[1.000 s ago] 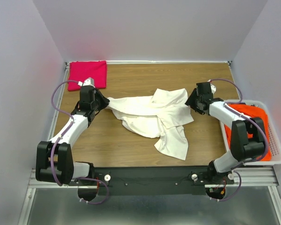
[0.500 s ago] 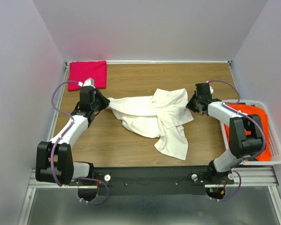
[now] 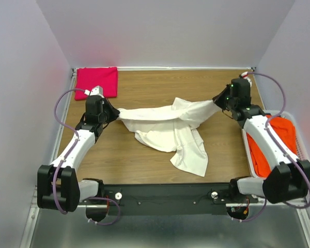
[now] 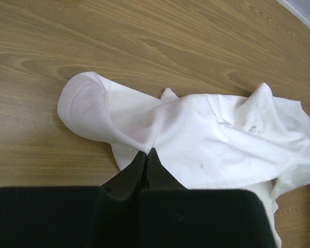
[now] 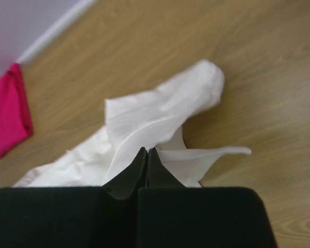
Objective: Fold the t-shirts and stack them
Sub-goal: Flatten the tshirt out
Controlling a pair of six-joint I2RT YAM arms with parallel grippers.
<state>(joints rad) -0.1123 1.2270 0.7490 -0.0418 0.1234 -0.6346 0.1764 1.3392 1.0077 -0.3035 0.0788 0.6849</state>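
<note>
Left fingers [image 4: 138,173] pinched on left end of cream t-shirt [image 3: 165,118], right fingers [image 5: 138,169] on right end; long axis stretched between.

No text, label, brand, number or sign legible in any view: none on the cream-white t-shirt [image 3: 165,129] at centre frame, none on the folded magenta-pink t-shirt [image 3: 96,81] at upper left.
</note>
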